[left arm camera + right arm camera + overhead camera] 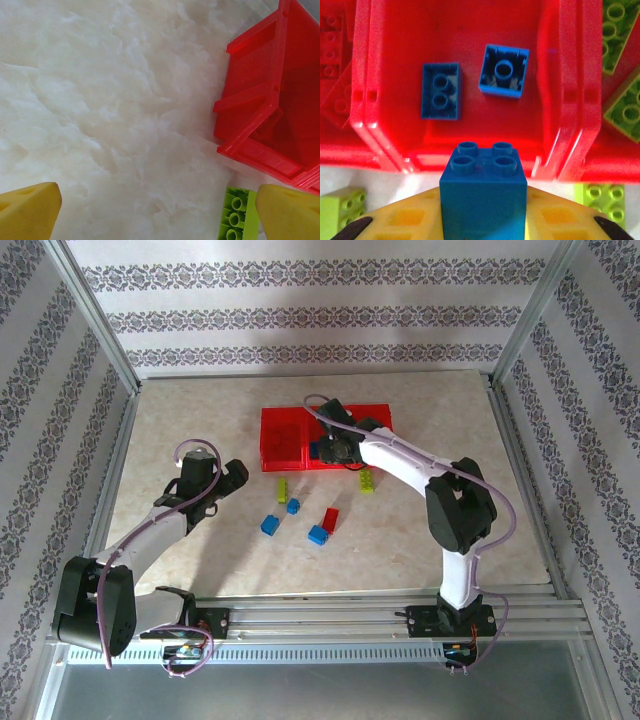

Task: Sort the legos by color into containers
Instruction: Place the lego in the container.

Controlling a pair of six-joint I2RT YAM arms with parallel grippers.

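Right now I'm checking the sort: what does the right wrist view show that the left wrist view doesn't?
Right wrist: a blue brick clamped in the right pincer, at the near wall of a bin holding two blue bricks. Left wrist: the left pincer open over the marble tabletop. Both: red bins and a yellow-green brick outside them.

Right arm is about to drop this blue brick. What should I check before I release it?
1. Grip: right gripper is shut on the blue brick. ok.
2. Target colour: the middle bin holds two blue bricks. ok.
3. Brick past the bin's near rim: it sits right at the rim in the wrist view. cannot tell.
4. Neighbouring bins sorted: red bricks on one side, green bricks on the other. ok.
5. Left gripper out of the way: it is open over the table, apart from the right arm. ok.
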